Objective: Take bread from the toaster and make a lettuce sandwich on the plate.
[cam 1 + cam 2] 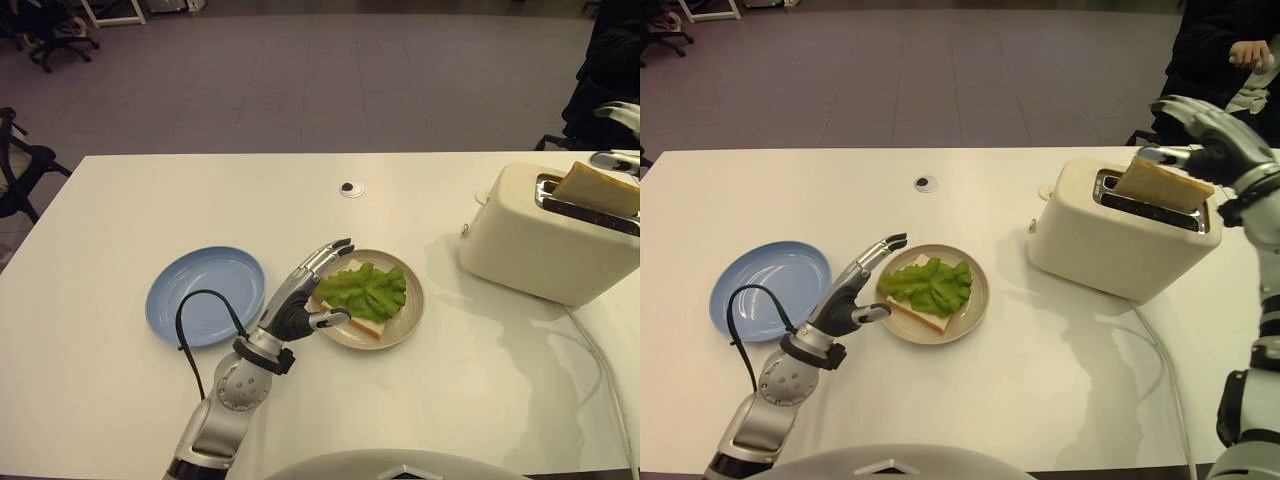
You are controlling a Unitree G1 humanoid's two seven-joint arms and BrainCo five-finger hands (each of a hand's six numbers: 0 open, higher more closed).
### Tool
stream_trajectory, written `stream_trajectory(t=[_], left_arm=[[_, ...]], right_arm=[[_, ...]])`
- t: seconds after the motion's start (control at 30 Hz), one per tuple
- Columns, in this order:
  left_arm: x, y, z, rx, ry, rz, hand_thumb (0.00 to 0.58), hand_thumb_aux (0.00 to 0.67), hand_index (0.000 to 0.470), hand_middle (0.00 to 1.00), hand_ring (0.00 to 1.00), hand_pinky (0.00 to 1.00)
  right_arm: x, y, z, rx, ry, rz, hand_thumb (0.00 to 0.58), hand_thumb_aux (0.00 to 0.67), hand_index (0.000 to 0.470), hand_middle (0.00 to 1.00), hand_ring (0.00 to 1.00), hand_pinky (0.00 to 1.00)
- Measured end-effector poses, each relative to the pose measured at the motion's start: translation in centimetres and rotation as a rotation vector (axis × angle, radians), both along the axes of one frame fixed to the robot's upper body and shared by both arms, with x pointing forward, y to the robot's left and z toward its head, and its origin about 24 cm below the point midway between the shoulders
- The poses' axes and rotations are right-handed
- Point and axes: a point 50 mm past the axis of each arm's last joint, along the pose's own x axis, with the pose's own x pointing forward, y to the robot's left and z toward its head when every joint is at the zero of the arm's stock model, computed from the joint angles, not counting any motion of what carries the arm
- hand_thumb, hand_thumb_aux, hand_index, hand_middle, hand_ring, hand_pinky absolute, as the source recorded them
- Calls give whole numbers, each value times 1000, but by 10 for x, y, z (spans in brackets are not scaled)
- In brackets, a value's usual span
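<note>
The right robot hand (1215,145), upper right of frame, sits over the right end of the bread (1165,183), which stands tilted in the toaster (1110,240). Whether it grips cannot be told. The bread's long axis follows the slot, left-right. The plate (980,292) lies lower left, beside the left robot hand (855,290), which is spread and empty.

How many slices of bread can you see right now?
2. One white bread slice lies on the round beige plate under green lettuce leaves; one tan toasted slice sticks up tilted from the cream toaster. More could be hidden inside the toaster.
</note>
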Motion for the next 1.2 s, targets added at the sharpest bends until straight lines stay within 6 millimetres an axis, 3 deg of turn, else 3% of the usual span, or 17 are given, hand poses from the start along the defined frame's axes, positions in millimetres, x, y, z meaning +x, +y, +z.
stream_trajectory(t=[0.03,0.07,0.1,0.13,0.23,0.27,0.3,0.6,0.77,0.93,1.03,1.13,1.2], left_arm=[[-1,-1,-1,-11,10,0,0,0,0,0,0,0],[-1,-2,-1,-18,12,0,0,0,0,0,0,0],[-2,-4,-2,-24,16,-7,0,0,0,0,0,0],[-2,-5,-2,-25,17,-10,0,0,0,0,0,0],[-2,-7,-3,-26,24,-20,0,0,0,0,0,0],[-2,-7,-3,-25,26,-23,0,0,0,0,0,0],[-2,-7,-4,-23,31,-24,0,0,0,0,0,0],[-1,-7,-7,-29,45,-22,0,0,0,0,0,0],[0,-5,-8,-27,52,-11,0,0,0,0,0,0],[1,-1,-8,-29,49,10,0,0,0,0,0,0],[1,0,-8,-37,46,12,0,0,0,0,0,0],[2,2,-6,-41,36,17,0,0,0,0,0,0],[4,2,-3,-36,15,10,0,0,0,0,0,0]], right_arm=[[1,-5,-8,-5,24,-29,0,0,0,0,0,0],[2,-8,-17,-11,53,-45,227,147,103,0,0,0],[4,-7,-26,-7,82,-45,466,373,262,0,0,0],[5,-7,-30,-11,95,-41,532,478,335,0,0,0],[7,-2,-41,1,122,-12,557,536,376,0,0,0],[9,0,-38,2,114,3,578,628,441,0,0,0],[9,2,-37,9,109,19,580,670,470,0,0,0],[9,3,-34,93,107,53,580,670,470,0,0,0],[8,-1,3,255,36,117,580,670,470,0,0,0],[2,2,60,482,-58,315,580,670,470,0,0,0],[4,24,72,638,18,536,580,670,470,0,0,0],[11,69,50,788,210,735,580,670,470,0,0,0],[14,118,25,899,411,863,580,670,470,0,0,0]])
